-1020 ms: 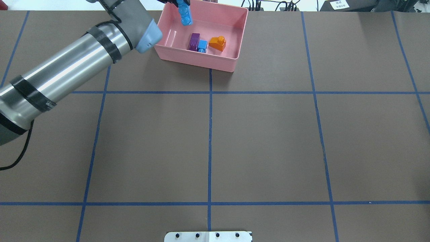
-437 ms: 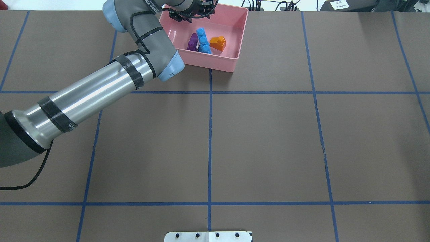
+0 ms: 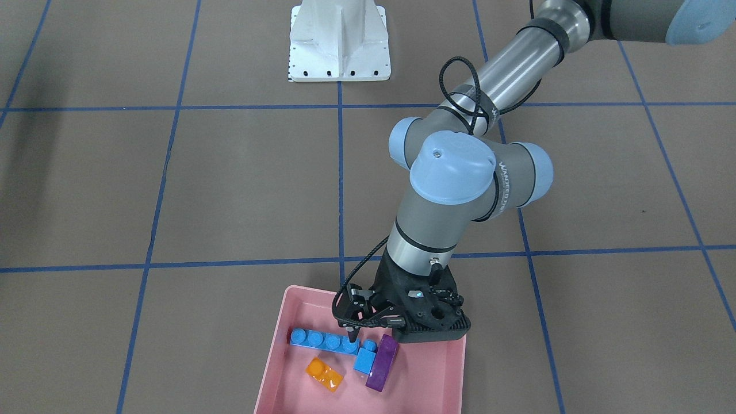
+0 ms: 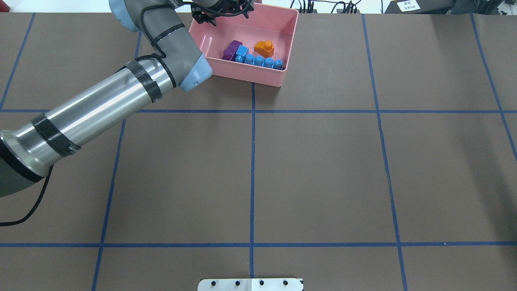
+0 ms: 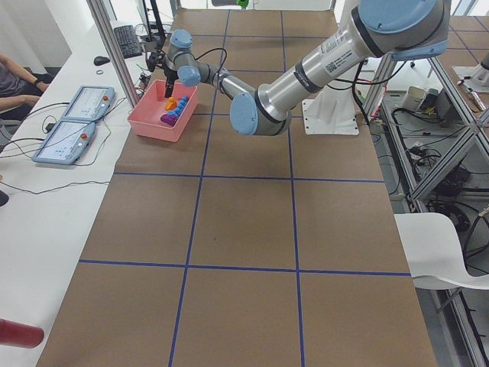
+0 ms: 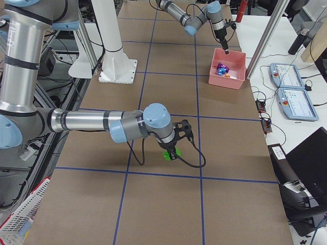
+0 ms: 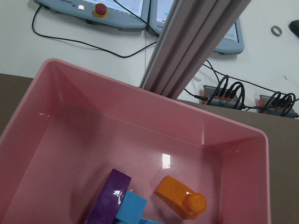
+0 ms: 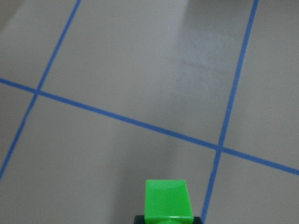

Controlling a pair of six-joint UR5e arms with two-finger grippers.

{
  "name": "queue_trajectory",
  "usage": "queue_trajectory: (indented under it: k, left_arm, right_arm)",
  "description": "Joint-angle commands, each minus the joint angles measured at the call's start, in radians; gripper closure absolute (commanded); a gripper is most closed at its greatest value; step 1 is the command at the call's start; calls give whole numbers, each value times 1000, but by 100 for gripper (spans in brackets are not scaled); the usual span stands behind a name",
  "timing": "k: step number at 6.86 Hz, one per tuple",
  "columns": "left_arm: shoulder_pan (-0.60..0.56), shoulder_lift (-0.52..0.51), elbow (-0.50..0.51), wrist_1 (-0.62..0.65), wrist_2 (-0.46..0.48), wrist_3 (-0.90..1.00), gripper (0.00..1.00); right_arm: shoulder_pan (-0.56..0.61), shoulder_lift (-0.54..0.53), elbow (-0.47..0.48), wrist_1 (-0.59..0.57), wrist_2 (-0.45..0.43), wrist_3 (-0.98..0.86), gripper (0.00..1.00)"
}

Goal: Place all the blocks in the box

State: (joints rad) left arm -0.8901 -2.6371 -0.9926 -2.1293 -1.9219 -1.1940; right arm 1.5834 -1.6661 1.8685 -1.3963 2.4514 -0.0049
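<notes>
Brown table (image 4: 323,161): pink box (image 4: 238,76) at its far edge holds four blocks (image 4: 264,62). Left end effector (image 3: 368,330) hangs above them, fingers parted, empty. Green cube (image 6: 168,154) sits at right end effector (image 6: 172,150); grip state unclear.

**Changes logged: long blue bar, orange brick, left arm**

1. Long blue bar (image 4: 264,62): a second ago I had it hanging from the left gripper (image 3: 371,332) above the tray (image 4: 250,76). It then leaned on the small blue cube (image 4: 241,52). It now lies flat, studs up, along the wall nearest the robot, let go.
2. Orange brick (image 4: 264,48): nudged slightly toward the far wall.
3. Left arm (image 4: 101,107): elbow drawn back toward the robot's base.
</notes>
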Motion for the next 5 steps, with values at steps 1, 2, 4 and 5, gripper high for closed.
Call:
queue_trajectory:
  k: [1, 2, 4, 5]
  left_arm:
    - [-102, 141, -127, 81, -166, 5, 0]
    - [-178, 260, -214, 89, -237, 22, 0]
    - [-260, 429, -335, 95, -282, 155, 0]
    - [-291, 498, -378, 97, -282, 221, 0]
  right_arm:
    - [-52, 184, -3, -38, 63, 206, 100]
    - [-112, 275, 0, -36, 72, 358, 100]
    - [-312, 504, -28, -32, 23, 678, 100]
    - [-415, 604, -60, -27, -65, 791, 100]
